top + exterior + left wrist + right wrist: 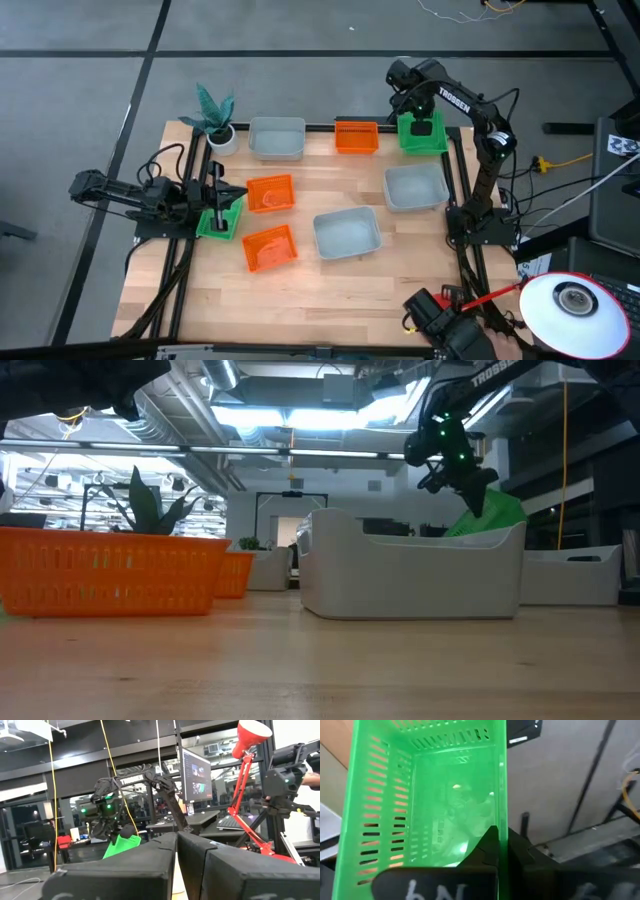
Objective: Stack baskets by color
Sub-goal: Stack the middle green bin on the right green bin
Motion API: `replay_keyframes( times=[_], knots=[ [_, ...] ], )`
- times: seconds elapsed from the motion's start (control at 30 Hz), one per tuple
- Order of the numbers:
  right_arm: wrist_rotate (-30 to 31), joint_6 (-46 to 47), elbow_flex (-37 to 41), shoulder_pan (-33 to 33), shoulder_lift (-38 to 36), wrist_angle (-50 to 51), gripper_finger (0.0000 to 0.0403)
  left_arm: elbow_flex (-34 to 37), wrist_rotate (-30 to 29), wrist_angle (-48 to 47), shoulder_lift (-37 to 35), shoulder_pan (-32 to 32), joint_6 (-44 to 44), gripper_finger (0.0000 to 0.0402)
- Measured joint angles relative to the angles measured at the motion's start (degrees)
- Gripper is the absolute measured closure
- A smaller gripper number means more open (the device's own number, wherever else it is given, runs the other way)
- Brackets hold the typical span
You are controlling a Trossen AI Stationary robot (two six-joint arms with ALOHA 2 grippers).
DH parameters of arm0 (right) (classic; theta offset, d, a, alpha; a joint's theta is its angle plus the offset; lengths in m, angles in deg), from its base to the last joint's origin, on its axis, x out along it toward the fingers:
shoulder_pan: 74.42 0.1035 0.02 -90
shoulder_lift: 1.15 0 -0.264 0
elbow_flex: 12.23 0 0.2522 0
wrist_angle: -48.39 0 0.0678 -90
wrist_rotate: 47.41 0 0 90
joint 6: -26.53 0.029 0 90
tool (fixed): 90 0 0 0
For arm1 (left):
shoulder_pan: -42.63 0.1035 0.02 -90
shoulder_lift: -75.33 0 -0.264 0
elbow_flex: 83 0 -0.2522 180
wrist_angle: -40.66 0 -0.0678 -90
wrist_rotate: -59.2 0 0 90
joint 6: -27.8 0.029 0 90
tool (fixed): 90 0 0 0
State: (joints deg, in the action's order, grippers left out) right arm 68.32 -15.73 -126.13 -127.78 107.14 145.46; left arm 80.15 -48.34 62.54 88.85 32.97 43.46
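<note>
Orange plastic baskets number three (356,136) (270,194) (269,248), pale grey tubs three (277,139) (416,188) (347,234), green ones two visible. The right gripper (424,122) clenches one green basket's (424,135) rim at the far right corner, tilted. The left gripper (217,200), clenched, hovers over the other green basket (219,218), long axis running near-to-far.

Floor (300,40): grey, crossed by dark seams.
Table (330,290): pale wood, black frame.
Ceiling (290,400): exposed ducts, bright strip lights.
Lamp (250,740): red, on a jointed arm.
Monitor (196,774): lit, beside the lamp.
</note>
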Motion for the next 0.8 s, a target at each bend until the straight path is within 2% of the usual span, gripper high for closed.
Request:
replay_keyframes(
  times=[0.13,0.47,0.67,0.8],
  knots=[
    [-2.8,0.5,0.0,-1.4,0.0,-0.8,0.0383,0.0,0.0,0.0,0.0,0.0,0.0,0.0392],
    [-2.9,1.4,0.0,-2.5,0.0,-1.9,0.0316,0.0,0.0,0.0,0.0,0.0,0.0,0.0392],
    [-2.9,2.0,0.0,-2.5,0.0,-1.9,0.0303,0.0,0.0,0.0,0.0,0.0,0.0,0.0392],
    [-2.9,6.5,0.0,-2.5,0.0,-3.7,0.0303,0.0,0.0,0.0,0.0,0.0,0.0,0.0392]
  ],
)
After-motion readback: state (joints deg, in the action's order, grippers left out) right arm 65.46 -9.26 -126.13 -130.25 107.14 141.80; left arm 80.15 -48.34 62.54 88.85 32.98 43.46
